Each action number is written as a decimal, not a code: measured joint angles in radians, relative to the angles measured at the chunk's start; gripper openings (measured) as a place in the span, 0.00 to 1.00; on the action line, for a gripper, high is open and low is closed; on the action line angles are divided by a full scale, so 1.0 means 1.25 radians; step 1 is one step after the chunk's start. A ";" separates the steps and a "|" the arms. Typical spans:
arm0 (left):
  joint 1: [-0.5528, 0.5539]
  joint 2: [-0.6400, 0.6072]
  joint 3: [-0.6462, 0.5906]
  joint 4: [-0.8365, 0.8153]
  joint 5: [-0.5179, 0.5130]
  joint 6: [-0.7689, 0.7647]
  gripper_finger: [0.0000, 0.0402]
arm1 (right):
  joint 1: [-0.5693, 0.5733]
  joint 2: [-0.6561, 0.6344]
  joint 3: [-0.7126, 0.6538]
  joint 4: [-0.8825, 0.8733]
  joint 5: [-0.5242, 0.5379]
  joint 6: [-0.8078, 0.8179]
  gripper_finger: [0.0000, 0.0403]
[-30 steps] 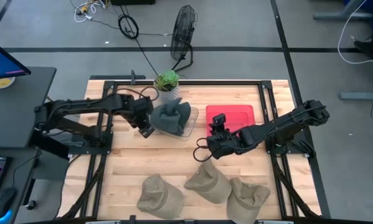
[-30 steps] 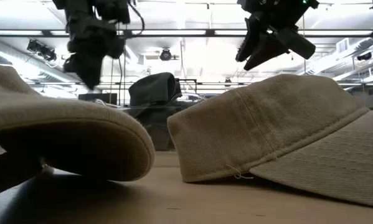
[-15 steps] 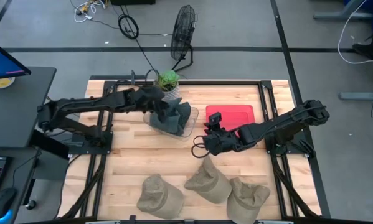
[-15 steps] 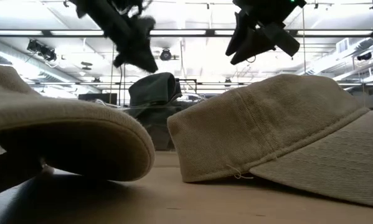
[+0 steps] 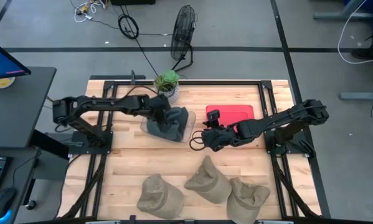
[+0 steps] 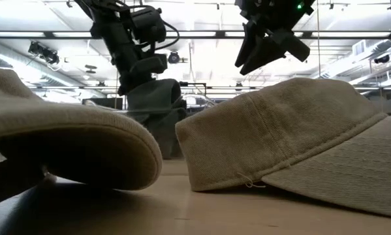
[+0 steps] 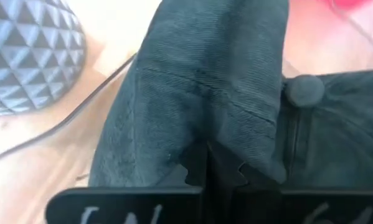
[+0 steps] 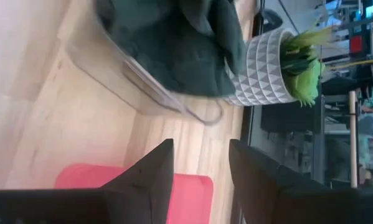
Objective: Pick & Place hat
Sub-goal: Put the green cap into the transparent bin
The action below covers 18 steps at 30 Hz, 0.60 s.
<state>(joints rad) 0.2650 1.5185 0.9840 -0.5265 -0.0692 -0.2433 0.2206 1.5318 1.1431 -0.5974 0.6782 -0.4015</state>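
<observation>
Left gripper (image 5: pixel 163 118) clenched on dark green hat (image 5: pixel 171 122), lying in clear tray (image 5: pixel 187 132) beside potted plant (image 5: pixel 167 81). Right gripper (image 5: pixel 199 140) released, hovering near red mat (image 5: pixel 231 113). No readable writing.

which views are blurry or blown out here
Low view: the ceiling lights glare, leaving both arms as silhouettes. Left wrist view: the dark hat fills the picture at close range, soft. Right wrist view: the plant pot is sharp, the clear bin's edge smeared.
</observation>
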 joint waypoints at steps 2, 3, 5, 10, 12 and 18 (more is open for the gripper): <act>-0.007 0.000 0.000 -0.021 -0.001 0.012 0.01 | -0.009 0.000 0.000 0.000 0.000 0.000 0.39; -0.009 0.000 -0.001 -0.026 -0.002 0.015 0.01 | -0.013 0.000 0.000 0.000 0.001 0.000 0.39; -0.005 0.003 -0.008 -0.020 -0.004 0.016 0.01 | -0.021 0.000 0.000 0.000 0.001 0.000 0.39; 0.023 0.046 -0.020 -0.001 0.000 0.017 0.01 | -0.040 0.000 0.000 0.000 0.000 0.000 0.39; 0.034 0.079 -0.020 0.010 0.002 0.020 0.01 | -0.045 0.000 0.000 0.000 -0.002 0.000 0.39; 0.046 0.129 -0.020 0.050 -0.005 0.019 0.01 | -0.055 0.000 0.000 -0.002 -0.058 0.000 0.39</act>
<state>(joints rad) 0.3225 1.6799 0.9592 -0.4636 -0.0753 -0.2195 0.1524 1.5318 1.1431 -0.5995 0.6061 -0.4015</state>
